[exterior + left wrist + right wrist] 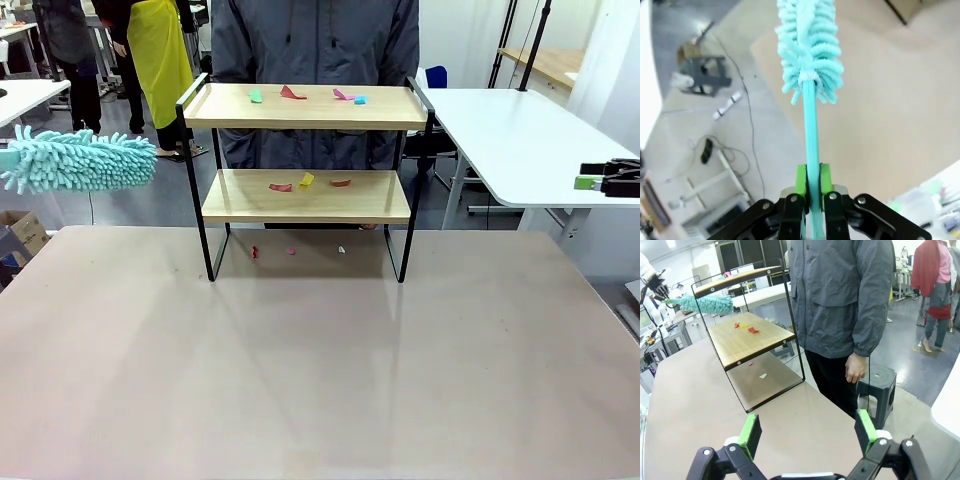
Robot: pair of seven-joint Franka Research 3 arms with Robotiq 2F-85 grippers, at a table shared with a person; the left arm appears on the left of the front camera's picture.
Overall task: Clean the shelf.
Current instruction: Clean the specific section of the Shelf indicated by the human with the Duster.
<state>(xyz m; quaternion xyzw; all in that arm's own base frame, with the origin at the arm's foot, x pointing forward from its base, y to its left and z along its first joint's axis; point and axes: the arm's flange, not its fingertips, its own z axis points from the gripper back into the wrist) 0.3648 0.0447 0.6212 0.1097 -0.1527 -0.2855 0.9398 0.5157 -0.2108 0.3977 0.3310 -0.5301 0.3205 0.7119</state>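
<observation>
Wooden shelf [300,207] bears seven scraps [307,180], left pincer [810,178] one duster [809,47]

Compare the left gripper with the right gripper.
The left gripper is shut on the teal duster by its handle; the right gripper is open and holds nothing. The left's pads press the handle; the right's pads stand wide apart. Both are black with green pads.

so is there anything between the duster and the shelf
Nothing. In the front view the teal duster hangs just left of the shelf, near its upper board, with only open air between them. The left tool grips its handle.
</observation>
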